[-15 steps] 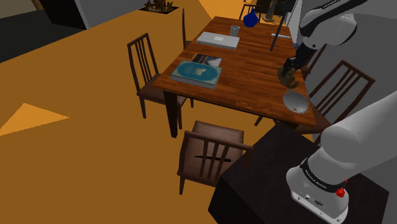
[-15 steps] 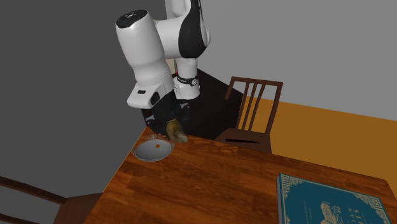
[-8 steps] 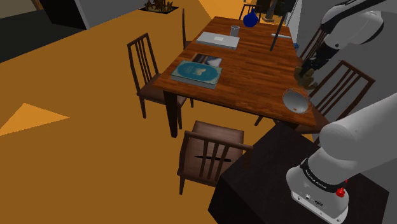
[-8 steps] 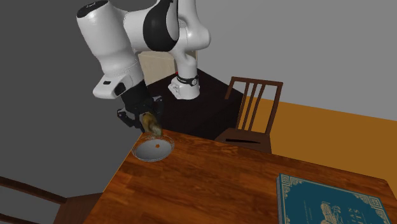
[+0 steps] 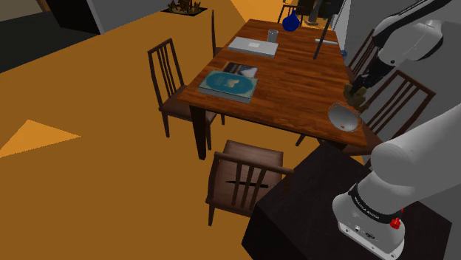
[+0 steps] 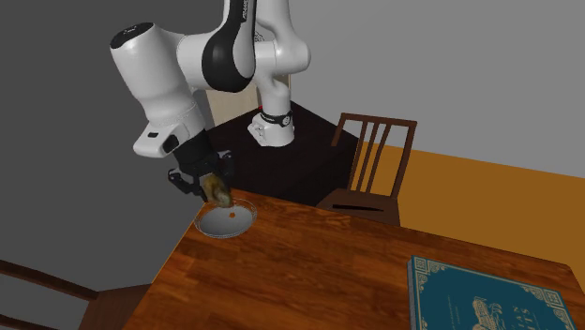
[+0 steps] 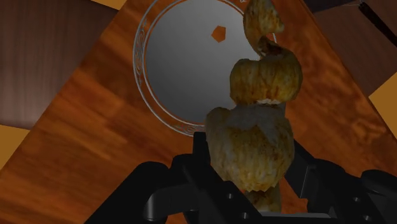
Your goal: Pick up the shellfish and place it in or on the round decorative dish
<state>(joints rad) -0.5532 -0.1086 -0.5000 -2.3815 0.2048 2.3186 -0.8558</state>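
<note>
A dark chair (image 6: 375, 159) stands at the desk (image 6: 347, 272), a teal book (image 6: 487, 298) lying well away, as the claw (image 6: 214, 186) clasps the spiral seashell (image 7: 257, 143) just over the rim of the round glass dish (image 6: 240, 223).

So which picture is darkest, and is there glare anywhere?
Wrist view is dimmest, the table murky; shoulder view has one bright orange patch on the floor. Second exterior view is evenly lit. Wrist view: soft grey shading across the dish, no harsh glare on the shell.
</note>
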